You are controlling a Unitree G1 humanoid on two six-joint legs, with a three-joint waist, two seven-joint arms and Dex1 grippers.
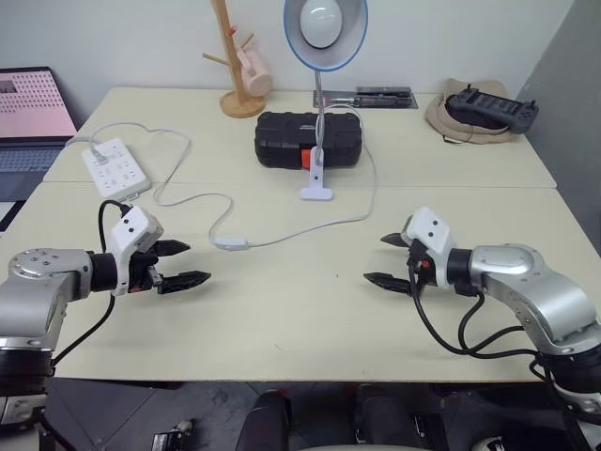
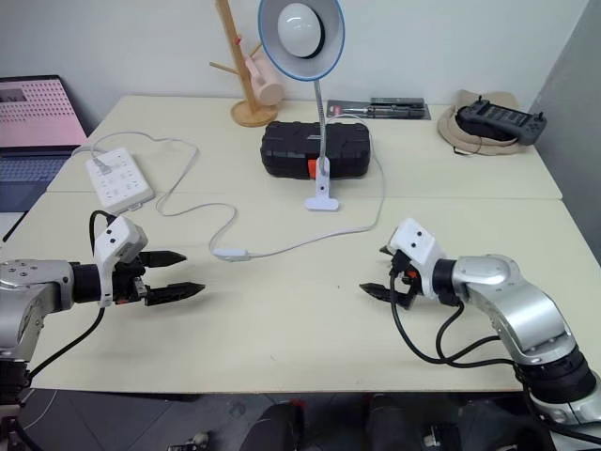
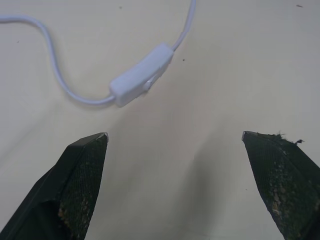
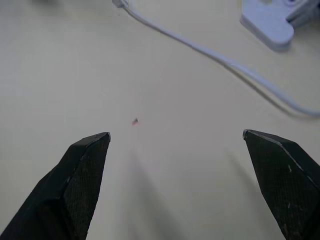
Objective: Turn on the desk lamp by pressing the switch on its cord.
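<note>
The desk lamp (image 1: 325, 28) stands at the table's middle back, its blue-rimmed shade facing me and its white base (image 1: 316, 193) on the table. Its white cord (image 1: 310, 225) loops forward to the small white switch (image 1: 231, 243) lying flat left of centre, then runs on toward the power strip. My left gripper (image 1: 185, 264) hovers open just left of and nearer than the switch, nothing between its fingers. In the left wrist view the switch (image 3: 141, 75) lies a short way beyond the fingertips. My right gripper (image 1: 387, 260) is open over bare table at the right.
A white power strip (image 1: 115, 166) lies at the left. A black case (image 1: 308, 139) sits behind the lamp base, a wooden mug tree (image 1: 239, 66) at the back, a controller on a hat (image 1: 490, 110) at the back right, a laptop (image 1: 33, 117) off the left edge.
</note>
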